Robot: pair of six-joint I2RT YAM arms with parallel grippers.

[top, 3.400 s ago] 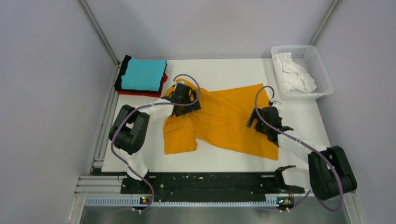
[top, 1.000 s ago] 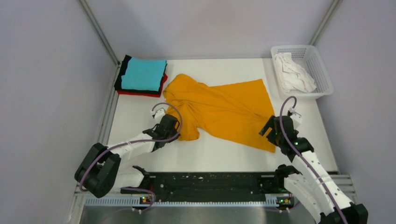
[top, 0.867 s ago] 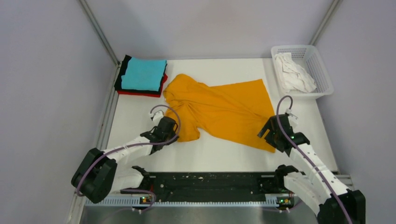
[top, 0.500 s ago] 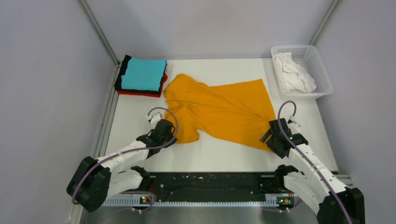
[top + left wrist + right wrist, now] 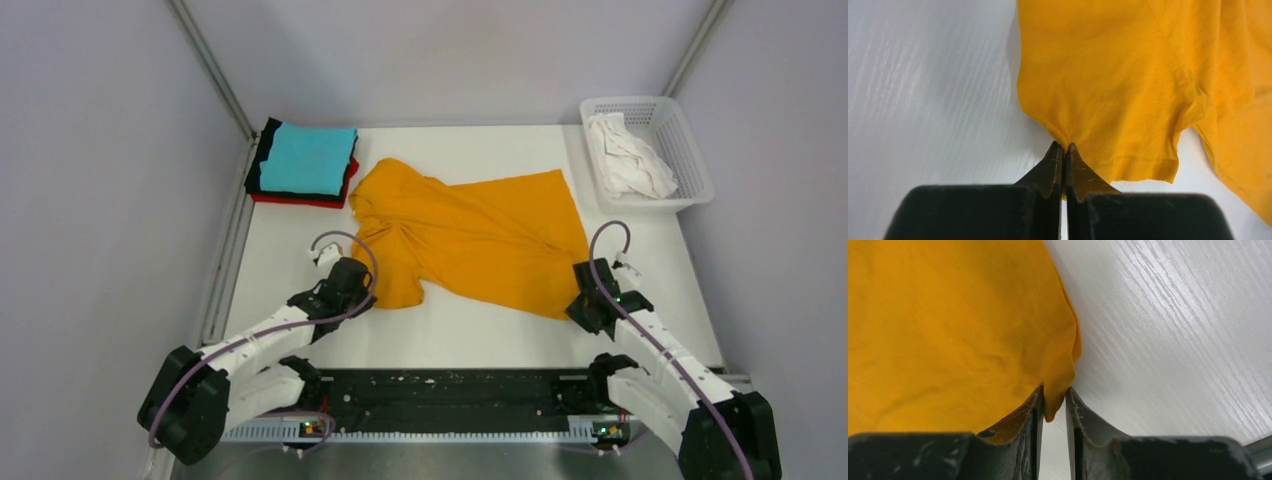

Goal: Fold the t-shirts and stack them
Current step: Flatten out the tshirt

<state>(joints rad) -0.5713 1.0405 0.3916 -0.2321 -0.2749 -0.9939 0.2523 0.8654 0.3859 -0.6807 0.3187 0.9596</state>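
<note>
Now the left tool [image 5: 1064, 146] pinches a sleeve hem of the orange-yellow t-shirt [image 5: 480, 245], spread over the middle of the surface [image 5: 470, 340]. The right tool [image 5: 1054, 390] straddles its near-right hem corner — whether it truly bites, I cannot tell. Only a tip sits between the jaws — a pull could slip it free.

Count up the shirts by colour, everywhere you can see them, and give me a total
orange-yellow shirt: 1
cyan shirt: 1
red shirt: 1
black shirt: 1
white shirt, crumpled in the basket: 1
Total: 5
</note>
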